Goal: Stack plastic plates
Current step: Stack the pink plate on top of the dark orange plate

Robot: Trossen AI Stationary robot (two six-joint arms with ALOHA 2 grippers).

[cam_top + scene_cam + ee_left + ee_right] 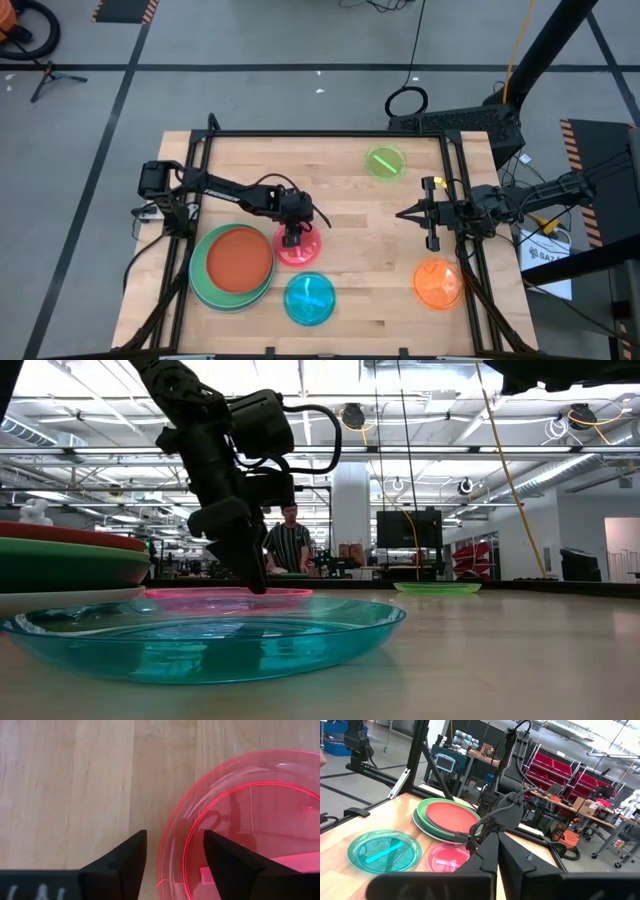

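Overhead camera looks straight down, low camera level across the table (350,230); both wrists share the pink plate (250,820).

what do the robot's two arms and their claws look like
Both arms are dark, nearly black, built of slim jointed segments with black cables looping along them. The left arm's wrist carries a boxy black housing above its claw, whose two fingers are matte black wedges tapering to blunt tips. The right claw has the same narrow black two-finger shape. A small yellow marking is visible on the right arm.
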